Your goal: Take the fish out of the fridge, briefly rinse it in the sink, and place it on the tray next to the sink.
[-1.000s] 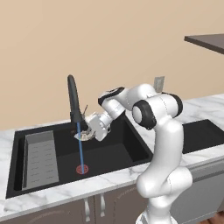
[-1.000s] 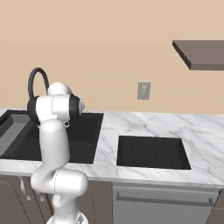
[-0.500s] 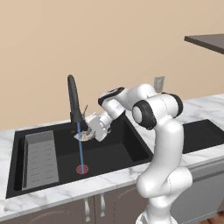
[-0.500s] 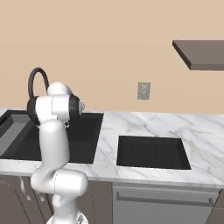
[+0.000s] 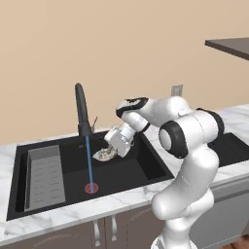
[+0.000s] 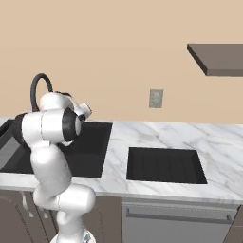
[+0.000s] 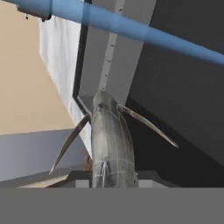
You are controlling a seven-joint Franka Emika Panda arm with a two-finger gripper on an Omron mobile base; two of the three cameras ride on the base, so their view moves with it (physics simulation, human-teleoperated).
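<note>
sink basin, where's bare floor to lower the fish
Bare sink floor lies right of the water stream, under the gripper holding the fish. The left side is crowded by the grey slotted rack; the drain ring sits beside it.

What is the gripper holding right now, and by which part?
The gripper holds the fish over the sink, beside the water stream. The hand view shows the body end at the fingers and the fish pointing away; the exact contact is hidden.
</note>
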